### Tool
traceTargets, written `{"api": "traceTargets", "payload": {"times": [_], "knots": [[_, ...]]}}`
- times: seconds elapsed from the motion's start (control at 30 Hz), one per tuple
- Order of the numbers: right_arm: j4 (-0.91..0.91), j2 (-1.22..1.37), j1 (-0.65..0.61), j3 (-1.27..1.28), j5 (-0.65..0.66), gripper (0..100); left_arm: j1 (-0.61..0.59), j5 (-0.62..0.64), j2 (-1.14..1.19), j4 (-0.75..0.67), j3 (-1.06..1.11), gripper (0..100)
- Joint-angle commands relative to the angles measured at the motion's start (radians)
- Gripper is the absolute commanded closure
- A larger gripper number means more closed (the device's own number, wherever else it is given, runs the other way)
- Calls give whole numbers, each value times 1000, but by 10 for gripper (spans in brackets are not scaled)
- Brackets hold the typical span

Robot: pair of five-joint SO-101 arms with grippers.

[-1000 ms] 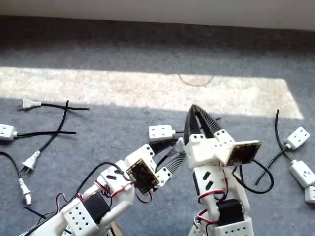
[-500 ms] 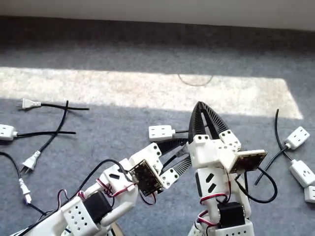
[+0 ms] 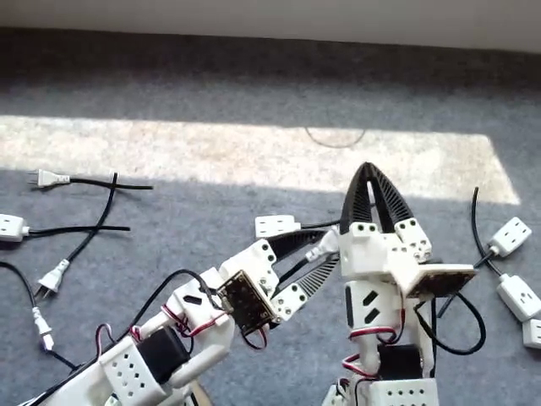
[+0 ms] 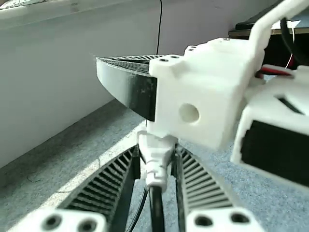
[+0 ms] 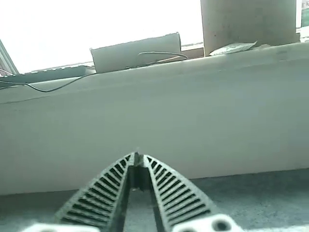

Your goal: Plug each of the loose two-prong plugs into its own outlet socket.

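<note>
While the left gripper clamps a white plug, the right gripper hovers over the carpet.
The right gripper's fingers are pressed together, holding nothing.

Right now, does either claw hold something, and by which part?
The left claw grips a white plug by its body's sides; the right claw is shut, empty.

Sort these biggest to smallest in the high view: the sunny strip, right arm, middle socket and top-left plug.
Largest: sunny strip.
Next: right arm, helped by being nearer the camera.
Then: middle socket.
Smallest: top-left plug.
</note>
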Motion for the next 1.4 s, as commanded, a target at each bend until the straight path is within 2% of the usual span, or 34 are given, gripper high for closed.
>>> {"api": "traceTargets", "payload": {"times": [0.0,0.1,0.17,0.27,0.4,0.63,0.77,0.9,1.03,1.23,1.37], "knots": [[-21,213,113,74,0,989,-39,2,-31,94,-303,994],[-24,346,199,-13,-17,991,-39,2,-31,175,-344,994],[-28,400,232,-58,-92,991,-41,0,-31,178,-340,994],[-28,401,265,-84,-169,991,-41,0,-22,178,-321,994],[-28,390,266,-62,-175,991,-62,0,-22,178,-288,994],[-27,392,268,-24,-169,990,-329,2,-8,192,-128,994],[-21,392,271,-19,-167,989,-427,0,163,232,-134,994],[-21,392,272,-19,-167,989,-433,-127,467,307,-337,994],[-21,392,278,-19,-167,989,-433,-249,800,523,-693,994],[-21,390,280,-19,-167,989,-432,-517,1250,792,-1159,993],[-21,390,280,-19,-167,989,-410,-684,1478,1054,-1438,993]]}}
